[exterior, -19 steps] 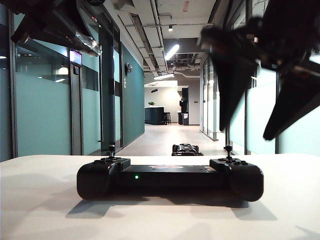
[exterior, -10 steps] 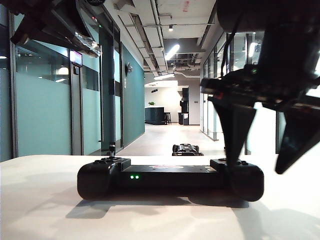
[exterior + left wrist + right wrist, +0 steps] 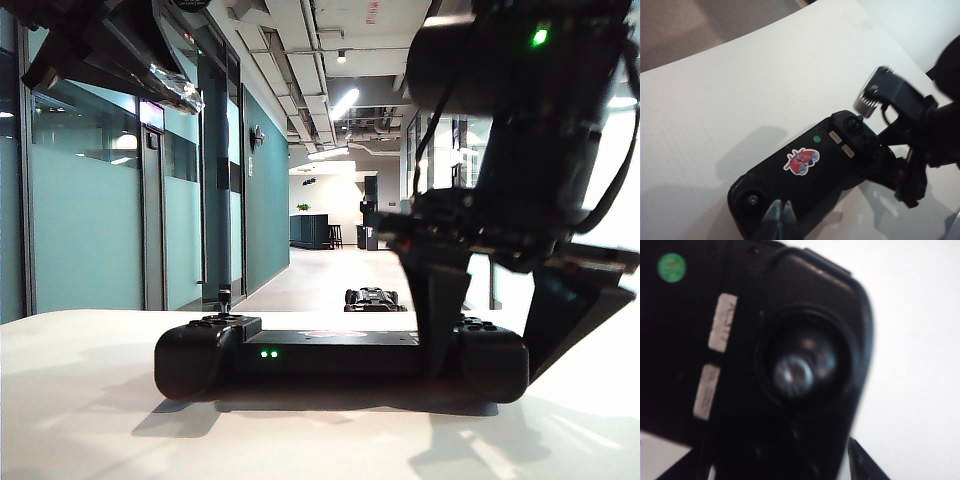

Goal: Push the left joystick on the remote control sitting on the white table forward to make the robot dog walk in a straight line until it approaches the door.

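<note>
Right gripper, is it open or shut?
Open: the right gripper has its fingers spread either side of the remote control handle.

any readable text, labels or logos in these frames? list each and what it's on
No text reads clearly in any view.
Two pale button labels on the remote control: printed, too blurred to read.
Red and blue sticker on the remote's middle bar: a picture, no legible words.
Round green sticker on the remote: faint marks, unreadable.
Red marking on the corridor ceiling: too small to read.
</note>
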You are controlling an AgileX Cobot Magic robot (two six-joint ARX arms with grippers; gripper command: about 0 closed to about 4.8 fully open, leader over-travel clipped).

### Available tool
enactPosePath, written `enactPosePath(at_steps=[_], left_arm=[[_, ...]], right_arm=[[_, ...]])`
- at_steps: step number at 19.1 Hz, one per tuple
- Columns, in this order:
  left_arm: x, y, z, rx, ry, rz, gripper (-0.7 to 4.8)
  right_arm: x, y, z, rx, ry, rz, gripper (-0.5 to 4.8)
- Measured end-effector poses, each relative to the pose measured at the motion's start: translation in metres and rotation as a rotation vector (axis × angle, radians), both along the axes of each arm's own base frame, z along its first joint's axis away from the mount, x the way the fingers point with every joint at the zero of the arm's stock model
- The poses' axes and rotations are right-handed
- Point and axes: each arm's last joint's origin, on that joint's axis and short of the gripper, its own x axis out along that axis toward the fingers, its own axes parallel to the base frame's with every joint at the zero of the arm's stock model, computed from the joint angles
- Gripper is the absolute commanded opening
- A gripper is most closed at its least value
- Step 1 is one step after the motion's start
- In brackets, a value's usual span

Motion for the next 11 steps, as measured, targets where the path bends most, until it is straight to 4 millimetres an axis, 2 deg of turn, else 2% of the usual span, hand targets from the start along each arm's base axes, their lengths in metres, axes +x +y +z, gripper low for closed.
enactPosePath(at_steps=[5,7,10,11], left_arm=[[-0.0001,0.0001,-0.0002,0.001,0.002,0.000,-0.05],[-0.0004,0.0002,-0.0006,0.004,0.007,0.000,-0.05],[-0.0004,0.0002,-0.0006,0.004,0.007,0.000,-0.05],[-0.0004,0.0002,-0.0006,0.004,0.007,0.000,-0.05]], right_arm=[[0.0055,0.0053,-0.0068,0.038,0.017,0.014,3.68],[0.0062,0.0055,-0.0068,0.036,0.008,0.012,3.03],[0.0067,0.0051,-0.0076,0.024,0.002,0.007,2.71],[0.0067,0.0051,-0.0076,0.024,0.002,0.007,2.10]])
